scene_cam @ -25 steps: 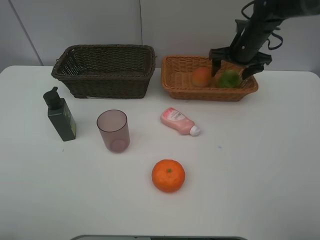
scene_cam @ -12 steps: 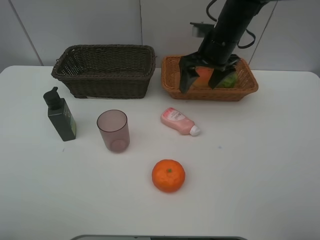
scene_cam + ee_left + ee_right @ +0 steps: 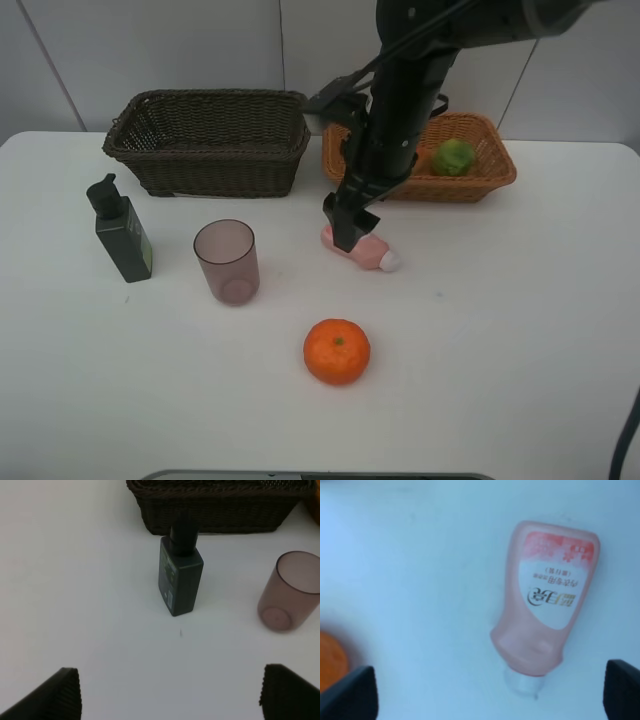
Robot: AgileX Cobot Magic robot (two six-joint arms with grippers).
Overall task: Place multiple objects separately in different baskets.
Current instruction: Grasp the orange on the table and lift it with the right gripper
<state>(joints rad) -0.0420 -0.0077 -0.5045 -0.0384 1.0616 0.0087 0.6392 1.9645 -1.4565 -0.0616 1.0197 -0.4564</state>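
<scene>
My right gripper (image 3: pixel 346 230) hangs open just over the pink white-capped tube (image 3: pixel 374 253), which lies flat on the table. The right wrist view shows that tube (image 3: pixel 547 605) between the spread fingertips (image 3: pixel 351 696), untouched, with the orange (image 3: pixel 330 661) at the edge. The orange (image 3: pixel 337 351) rests near the front. A mauve cup (image 3: pixel 227 261) and a dark green pump bottle (image 3: pixel 122 232) stand on the left. My left gripper (image 3: pixel 175 695) is open and empty, short of the bottle (image 3: pixel 180 575) and cup (image 3: pixel 290 597). The green fruit (image 3: pixel 453 157) lies in the tan basket (image 3: pixel 495 178). The peach is hidden behind my arm.
The dark brown basket (image 3: pixel 220 170) stands at the back left, with nothing showing inside it. My right arm (image 3: pixel 400 90) crosses in front of the tan basket's left half. White table (image 3: pixel 520 330) stretches out at front right.
The right arm swung from over the tan basket leftward and toward the front, coming over the pink tube. Its gripper stayed open. Nothing on the table shifted.
</scene>
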